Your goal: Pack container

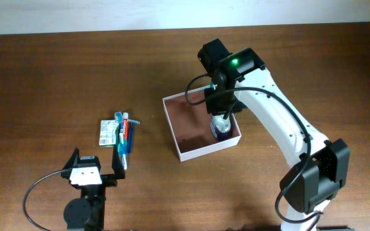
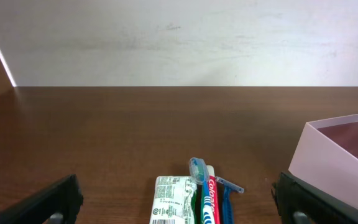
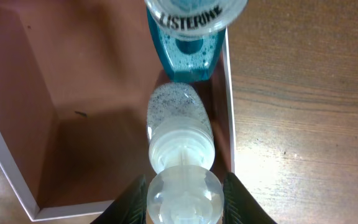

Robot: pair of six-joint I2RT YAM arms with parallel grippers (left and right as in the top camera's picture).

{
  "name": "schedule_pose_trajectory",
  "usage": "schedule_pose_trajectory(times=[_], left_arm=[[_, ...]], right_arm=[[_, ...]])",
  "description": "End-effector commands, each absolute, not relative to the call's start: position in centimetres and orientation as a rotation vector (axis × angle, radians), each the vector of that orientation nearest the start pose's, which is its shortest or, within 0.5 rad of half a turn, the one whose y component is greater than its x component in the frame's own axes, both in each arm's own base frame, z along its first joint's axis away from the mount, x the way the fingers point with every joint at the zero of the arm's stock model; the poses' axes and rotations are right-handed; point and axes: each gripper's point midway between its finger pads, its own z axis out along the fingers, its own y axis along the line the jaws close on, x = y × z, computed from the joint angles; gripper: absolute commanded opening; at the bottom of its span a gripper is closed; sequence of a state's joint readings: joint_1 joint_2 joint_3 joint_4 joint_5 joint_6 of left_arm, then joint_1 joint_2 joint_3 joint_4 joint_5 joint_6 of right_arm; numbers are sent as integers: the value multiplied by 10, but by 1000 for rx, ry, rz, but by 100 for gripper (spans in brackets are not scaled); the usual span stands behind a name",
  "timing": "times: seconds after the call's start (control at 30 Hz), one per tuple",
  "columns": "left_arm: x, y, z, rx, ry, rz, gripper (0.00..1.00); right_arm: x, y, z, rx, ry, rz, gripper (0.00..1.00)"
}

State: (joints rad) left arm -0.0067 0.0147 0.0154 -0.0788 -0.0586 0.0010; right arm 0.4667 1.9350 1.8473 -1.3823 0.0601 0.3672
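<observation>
The container is a square shallow box with white walls and a reddish-brown interior, at the table's middle right. My right gripper reaches into its right side, shut on the cap of a clear speckled bottle that stands by the right wall. A blue Listerine bottle stands in the container just beyond it, also seen from overhead. My left gripper is open and empty at the front left, just in front of a pile of toiletries.
The pile holds a green-and-white packet, a red toothpaste tube, a blue razor and a toothbrush. The container's pale wall shows at the right of the left wrist view. A white wall runs behind the table.
</observation>
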Motion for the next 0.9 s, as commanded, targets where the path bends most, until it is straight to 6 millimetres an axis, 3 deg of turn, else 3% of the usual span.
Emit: schedule_pose_trajectory(times=[0.0,0.87], left_arm=[[246,8,157,-21,1647,49,99],[246,8,157,-21,1647,49,100]], right_arm=[[348,162,159,-138,3014,-49,31],[364,161,162,-325,2931,-93,31]])
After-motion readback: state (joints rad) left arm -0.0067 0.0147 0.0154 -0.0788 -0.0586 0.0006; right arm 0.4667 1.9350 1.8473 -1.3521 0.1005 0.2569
